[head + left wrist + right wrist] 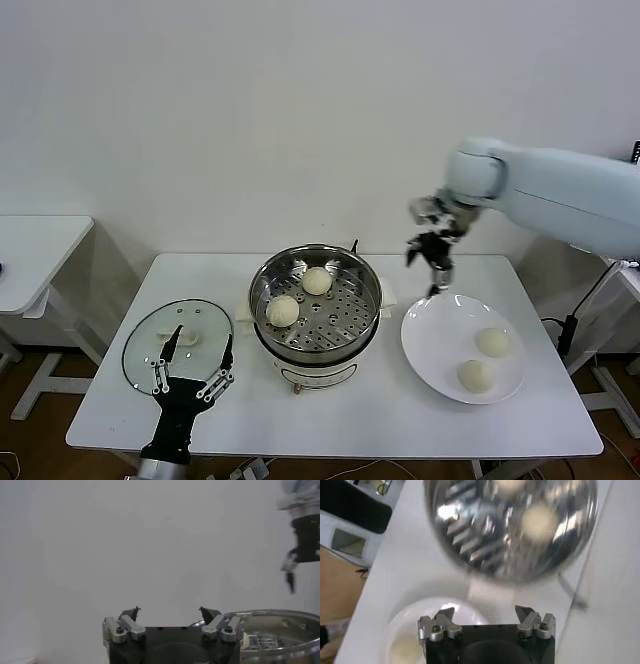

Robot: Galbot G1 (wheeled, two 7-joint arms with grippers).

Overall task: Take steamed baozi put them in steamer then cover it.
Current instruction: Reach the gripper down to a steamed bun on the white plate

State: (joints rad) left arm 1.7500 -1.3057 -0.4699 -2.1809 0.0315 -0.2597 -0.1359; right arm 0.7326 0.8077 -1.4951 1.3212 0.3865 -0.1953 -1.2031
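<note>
**Two baozi steamed-in, two on plate; right gripper empty above plate rim**

- Left gripper (192, 368): nearest item, high above the table's front edge, fingers spread wide, empty. It is held well above the height of the cover (178, 345), which lies flat on the table, left of the steamer, cream handle up.
- Steamer (316, 306): centre of table, uncovered. Two baozi rest on the perforated tray, one toward the near-left (283, 311), one toward the back (317, 281).
- Plate (430, 350): just right of the steamer. It carries the two remaining baozi, one nearer (476, 375), one farther (492, 342), close together on its right half.
- Right gripper (436, 272): raised above the plate's far-left rim, pointing down, jaws apart, holding nothing.

Governing relation: both plate buns lie below the right gripper, forward toward the robot and to its right. The buns are round, so no long axis constrains the approach. The right arm is clearly the nearer one; the left is well apart, placed for the cover.
</note>
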